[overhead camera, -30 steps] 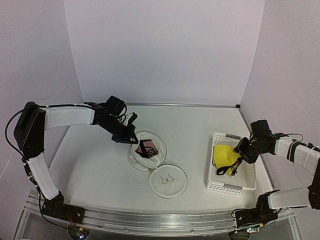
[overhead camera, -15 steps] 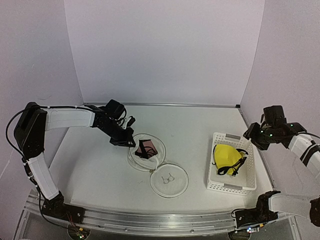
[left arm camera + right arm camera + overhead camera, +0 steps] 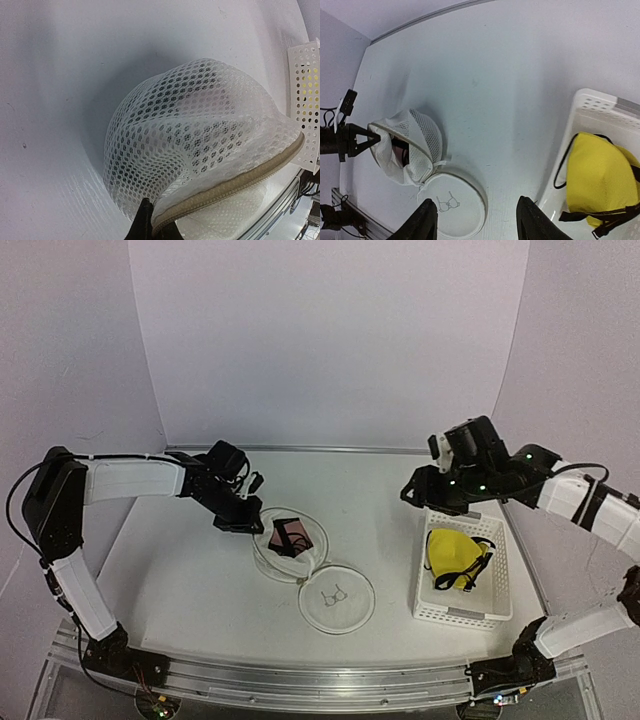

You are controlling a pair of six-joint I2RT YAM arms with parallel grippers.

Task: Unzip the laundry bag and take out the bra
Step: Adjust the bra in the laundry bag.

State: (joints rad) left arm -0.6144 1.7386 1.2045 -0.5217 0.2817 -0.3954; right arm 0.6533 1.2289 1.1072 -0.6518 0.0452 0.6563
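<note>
Swung off the basket (image 3: pixel 465 615) toward the laundry bag (image 3: pixel 200 125), my right fingers (image 3: pixel 426 222) hang released; left fingers (image 3: pixel 144 222) pinch its stiff zip rim; mesh looks floppy.

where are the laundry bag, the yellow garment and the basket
laundry bag (image 3: pixel 200 125), left wrist view, on its mesh wall
yellow garment (image 3: pixel 600 175), right wrist view, on the middle of its yellow fabric
basket (image 3: pixel 462 615), top view, on its near wall
</note>
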